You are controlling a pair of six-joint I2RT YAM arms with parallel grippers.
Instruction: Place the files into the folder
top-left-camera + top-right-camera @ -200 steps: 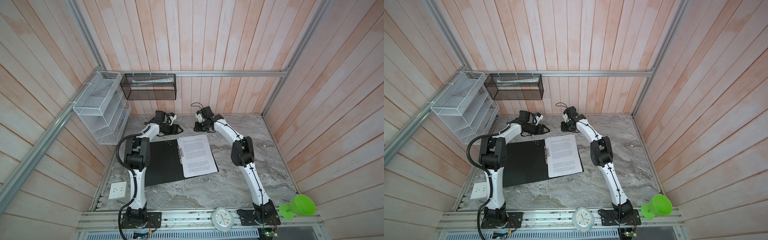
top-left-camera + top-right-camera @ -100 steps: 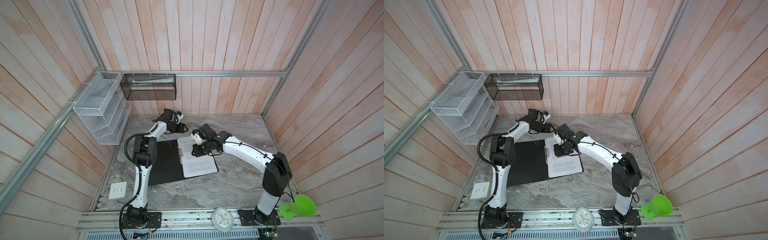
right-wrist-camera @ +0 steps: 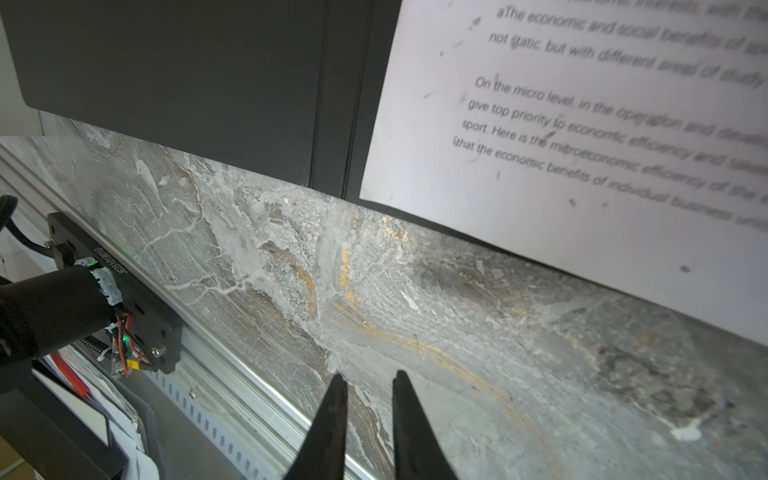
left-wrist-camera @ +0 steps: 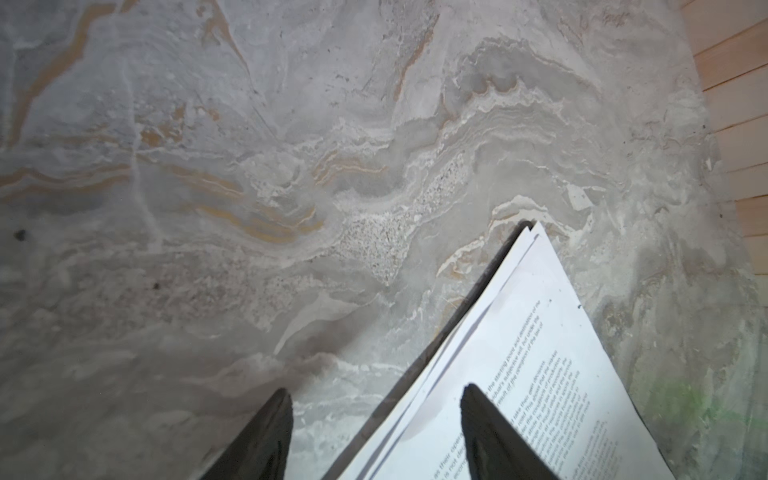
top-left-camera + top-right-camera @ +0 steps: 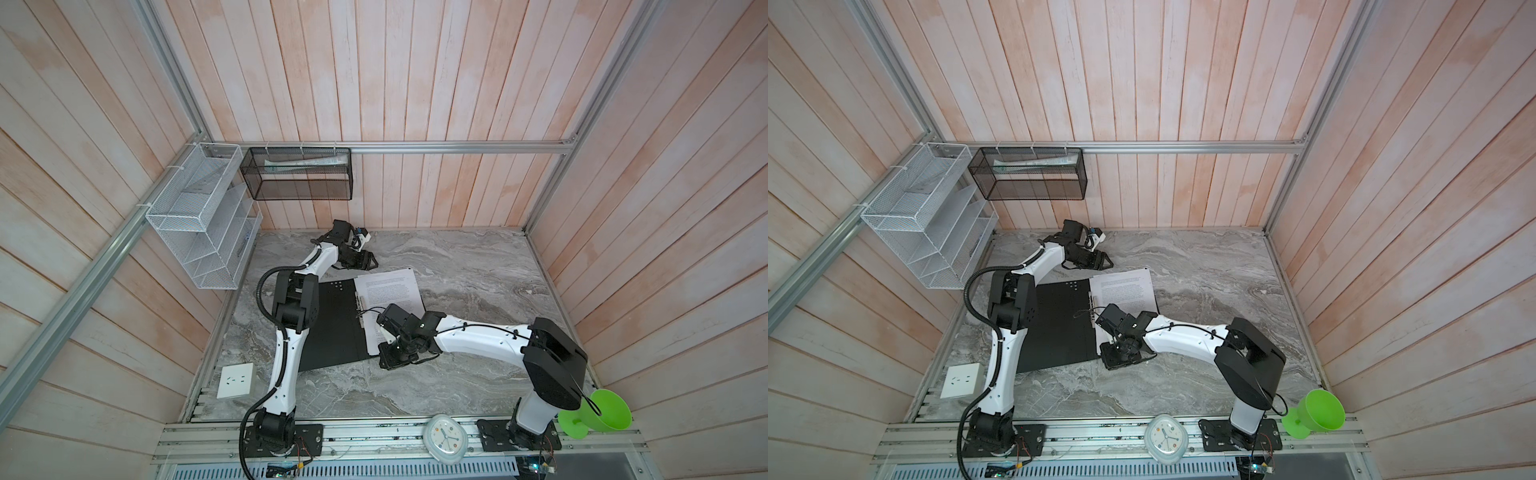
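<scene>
The folder (image 5: 332, 324) (image 5: 1059, 328) lies open on the marble table, black inside up, in both top views. The files (image 5: 390, 286) (image 5: 1125, 289), white printed sheets, rest on its right half beside the metal clip (image 5: 360, 307). My left gripper (image 5: 372, 262) (image 5: 1108, 262) is open at the sheets' far edge. In the left wrist view the left gripper (image 4: 376, 390) has one finger over the files (image 4: 540, 353) and the other over bare table. My right gripper (image 5: 386, 363) (image 3: 370, 374) hangs over bare table just in front of the files (image 3: 582, 124) and the folder (image 3: 187, 75). Its fingers stand a narrow gap apart and hold nothing.
A white wire rack (image 5: 199, 232) and a black mesh basket (image 5: 299, 178) hang on the walls at the back left. A white socket plate (image 5: 235, 380) lies at the front left. A clock (image 5: 446, 438) and a green funnel (image 5: 598, 413) sit on the front rail.
My right arm has swung from the table's far side, across the sheets, to their near edge. My left gripper has shifted a little right along the far edge.
</scene>
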